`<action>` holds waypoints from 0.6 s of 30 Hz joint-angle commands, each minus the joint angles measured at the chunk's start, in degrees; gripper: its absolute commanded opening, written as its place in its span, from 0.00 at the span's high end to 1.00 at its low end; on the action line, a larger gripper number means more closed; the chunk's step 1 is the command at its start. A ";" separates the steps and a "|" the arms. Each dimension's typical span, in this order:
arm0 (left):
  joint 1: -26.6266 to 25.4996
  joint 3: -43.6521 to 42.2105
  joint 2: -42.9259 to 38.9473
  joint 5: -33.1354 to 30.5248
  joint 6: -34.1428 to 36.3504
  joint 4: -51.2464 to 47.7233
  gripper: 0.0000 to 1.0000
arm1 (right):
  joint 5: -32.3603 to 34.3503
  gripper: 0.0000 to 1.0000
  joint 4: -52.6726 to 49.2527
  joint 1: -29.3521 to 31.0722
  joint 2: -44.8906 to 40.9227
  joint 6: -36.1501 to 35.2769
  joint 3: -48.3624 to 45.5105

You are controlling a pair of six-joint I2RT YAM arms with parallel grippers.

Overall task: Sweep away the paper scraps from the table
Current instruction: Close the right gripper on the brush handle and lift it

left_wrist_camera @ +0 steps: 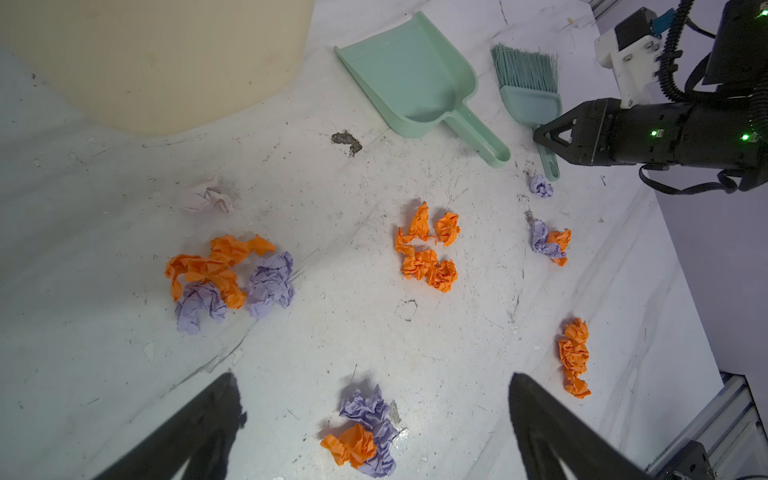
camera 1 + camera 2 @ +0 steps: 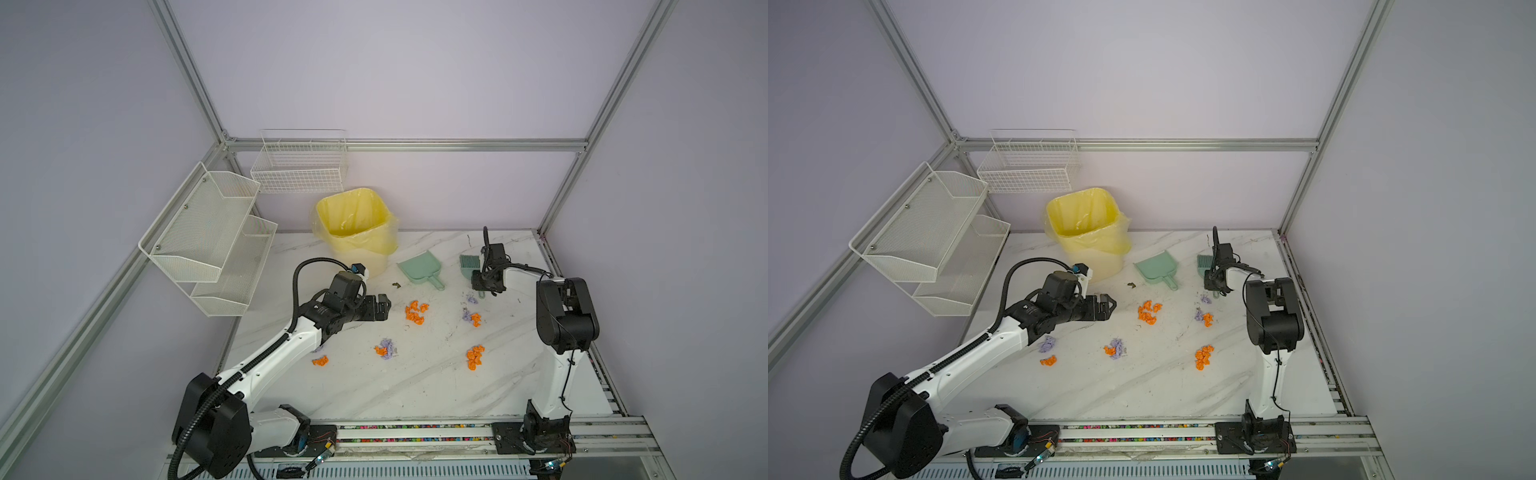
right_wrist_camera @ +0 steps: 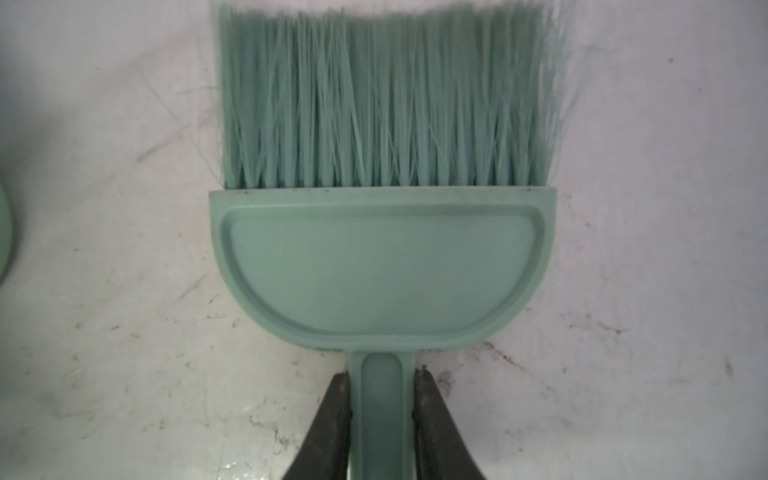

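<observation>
White marble table (image 2: 415,386), smudged. Yellow-lined bin (image 2: 360,246) stands at the back. Right of the bin: mint dustpan (image 2: 417,268), then brush (image 2: 467,264), both flat. In front of the bin: orange and lavender paper scraps (image 2: 415,312) in loose clusters, plus a dark speck (image 2: 395,285), maybe dirt.

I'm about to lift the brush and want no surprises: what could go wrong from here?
1. The right gripper pinches the brush only by its thin handle, so it may twist once bristles press the table.
2. A purple scrap lies right by the handle's end; lifting may flick it away.
3. The dustpan lies untouched and the left gripper is open; sweeping now could scatter scraps.
</observation>
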 commanded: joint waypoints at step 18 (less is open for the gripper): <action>-1.74 8.46 -4.46 1.51 -3.81 4.26 0.00 | -4.30 0.92 1.76 -0.33 -9.57 1.60 -2.70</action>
